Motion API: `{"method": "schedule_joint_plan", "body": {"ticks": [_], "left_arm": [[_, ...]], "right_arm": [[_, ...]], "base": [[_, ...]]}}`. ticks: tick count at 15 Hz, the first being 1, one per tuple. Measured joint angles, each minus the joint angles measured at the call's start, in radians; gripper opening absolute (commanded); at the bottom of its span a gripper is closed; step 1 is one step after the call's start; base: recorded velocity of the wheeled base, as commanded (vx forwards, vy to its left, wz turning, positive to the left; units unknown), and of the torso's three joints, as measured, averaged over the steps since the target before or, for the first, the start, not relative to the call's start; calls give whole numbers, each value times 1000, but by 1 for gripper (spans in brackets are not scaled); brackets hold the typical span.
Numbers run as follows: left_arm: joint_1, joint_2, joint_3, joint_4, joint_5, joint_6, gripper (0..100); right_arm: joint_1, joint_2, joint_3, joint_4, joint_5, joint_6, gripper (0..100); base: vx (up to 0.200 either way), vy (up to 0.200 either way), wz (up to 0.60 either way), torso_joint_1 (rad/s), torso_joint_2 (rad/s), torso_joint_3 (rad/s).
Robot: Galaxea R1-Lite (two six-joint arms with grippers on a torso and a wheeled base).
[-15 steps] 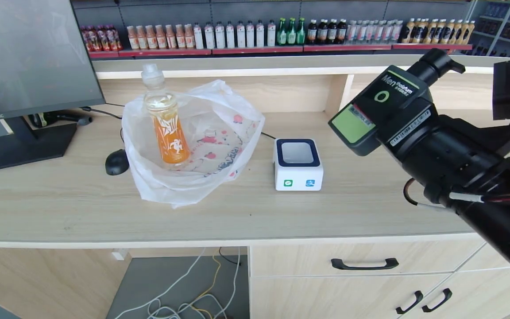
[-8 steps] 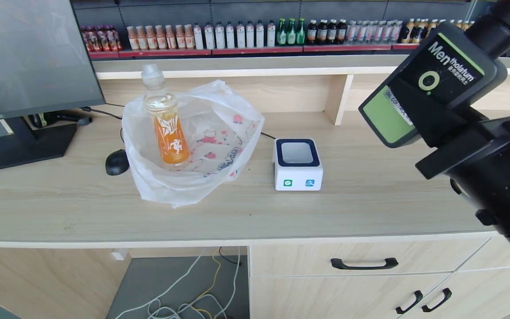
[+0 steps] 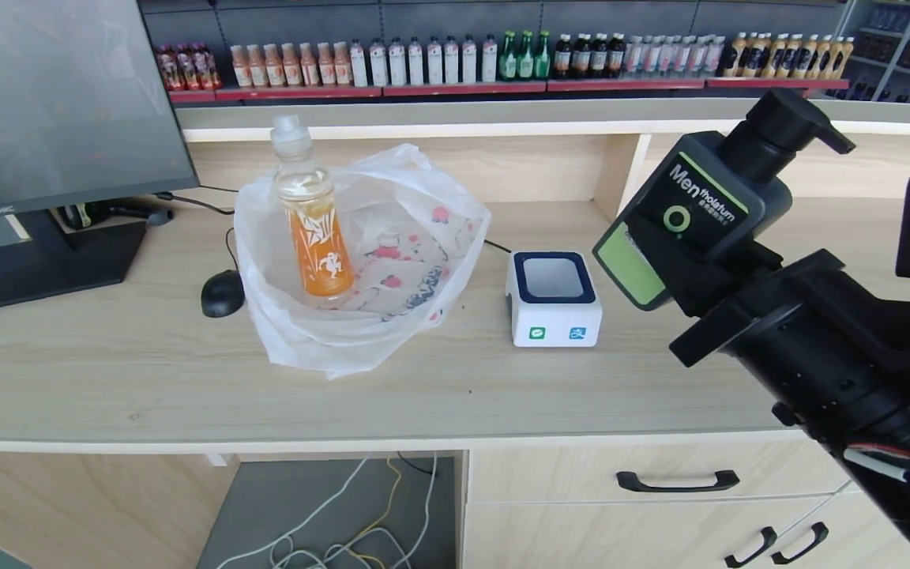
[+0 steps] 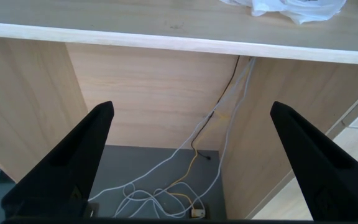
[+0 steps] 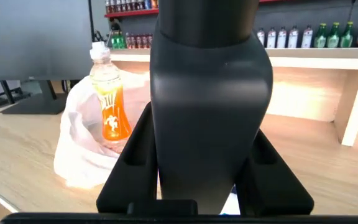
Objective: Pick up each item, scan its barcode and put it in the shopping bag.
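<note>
Black pump bottle (image 3: 684, 213) sits clamped in the right gripper (image 3: 727, 304), scanner (image 3: 554, 296) low to its left; it likely needs lowering, coded side down, over that. Left gripper (image 4: 191, 109) hangs spread below the counter (image 4: 166, 31). Past the clamped bottle stands the shopping bag (image 5: 79, 158).

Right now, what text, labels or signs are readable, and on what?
Legible: white brand lettering and ring mark on the pump bottle; brand name, not quoted.
Too small: print on its green label; mark on the monitor bezel.
No words: green and blue icons on scanner.
Unreadable: labels on orange drink bottle, shelf bottles.
</note>
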Motion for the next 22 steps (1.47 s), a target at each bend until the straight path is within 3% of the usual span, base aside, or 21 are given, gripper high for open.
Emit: {"method": "schedule_joint_plan", "body": {"ticks": [12,22], "left_arm": [[2,0,0,0,0,-1,100],[1,0,0,0,0,3,100]], "right_arm": [[-34,42,-33,-18,3,19,0],[-28,57,-23,-15,-8,10,0]], "base": [[0,200,0,-2,3,2],[0,0,0,0,0,0]]}}
